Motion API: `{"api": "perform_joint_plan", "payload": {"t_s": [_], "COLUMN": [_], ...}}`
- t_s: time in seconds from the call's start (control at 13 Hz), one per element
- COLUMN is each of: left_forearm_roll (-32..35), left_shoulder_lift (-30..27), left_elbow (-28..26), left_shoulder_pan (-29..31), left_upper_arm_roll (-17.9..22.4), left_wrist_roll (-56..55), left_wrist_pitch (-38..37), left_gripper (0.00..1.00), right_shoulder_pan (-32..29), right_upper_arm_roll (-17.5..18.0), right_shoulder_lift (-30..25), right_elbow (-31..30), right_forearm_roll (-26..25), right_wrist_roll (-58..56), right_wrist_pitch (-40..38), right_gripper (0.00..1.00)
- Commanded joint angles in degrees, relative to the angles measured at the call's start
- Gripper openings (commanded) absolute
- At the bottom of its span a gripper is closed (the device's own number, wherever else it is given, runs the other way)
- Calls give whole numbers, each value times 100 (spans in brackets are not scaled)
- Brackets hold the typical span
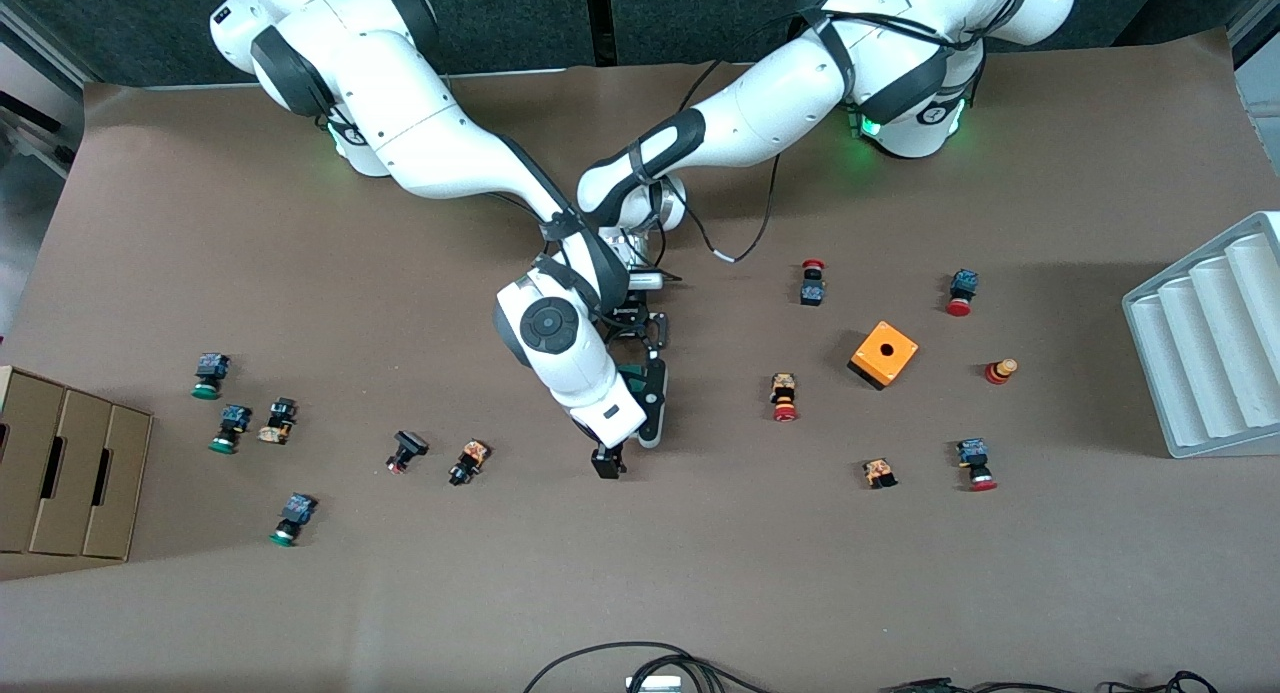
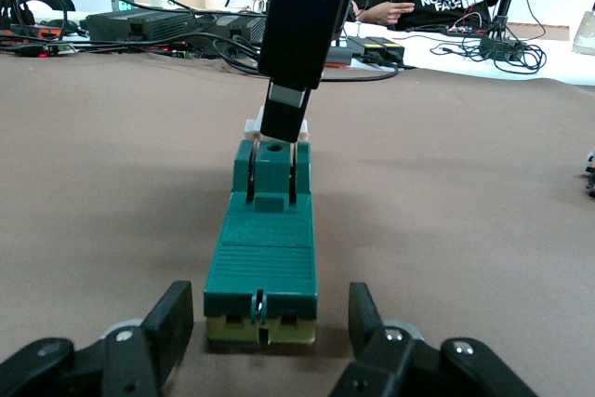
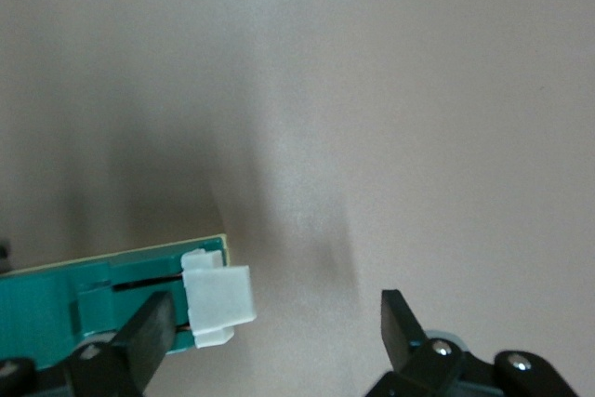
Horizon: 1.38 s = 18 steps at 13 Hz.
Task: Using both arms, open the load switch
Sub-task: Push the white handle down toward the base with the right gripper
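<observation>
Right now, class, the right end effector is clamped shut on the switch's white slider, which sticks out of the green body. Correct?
No. The right wrist view shows the right end effector wide open, not clamped on the white slider. The slider does stick out of the switch's green body.

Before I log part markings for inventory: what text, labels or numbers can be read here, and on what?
"NORTH FACE": on the black shirt of a seated person past the table, left wrist view; partly hidden.
Load switch: no marking visible.
Push buttons and orange cube: no text readable.
</observation>
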Motion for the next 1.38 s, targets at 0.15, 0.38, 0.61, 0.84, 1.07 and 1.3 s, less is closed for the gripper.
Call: {"api": "perform_joint_plan", "payload": {"t_s": [0.15, 0.38, 0.61, 0.84, 1.07, 1.3], "left_forearm_roll": [60, 60, 60, 60, 60, 60], "left_shoulder_lift": [70, 62, 62, 70, 62, 70], "left_elbow": [106, 114, 114, 114, 106, 114], "left_shoulder_pan": [-103, -103, -103, -103, -103, -103], "left_upper_arm_roll": [62, 62, 62, 62, 62, 62], "left_wrist_roll": [-39, -39, -21, -21, -21, -21], "left_wrist_pitch": [-93, -93, -93, -93, -93, -93], "left_gripper": [75, 75, 74, 74, 74, 74], "right_shoulder_pan": [71, 71, 71, 79, 150, 150], "right_upper_arm_roll": [-52, -61, -52, -52, -52, -52], "right_shoulder_lift": [87, 105, 149, 140, 132, 105], "right_elbow": [58, 58, 40, 5, 5, -30], "right_forearm_roll": [274, 274, 274, 274, 274, 222], "right_wrist_roll": [-14, 4, 4, 161, 223, 223], "right_wrist_pitch": [136, 145, 145, 154, 145, 145], "right_gripper": [75, 71, 65, 57, 47, 40]}}
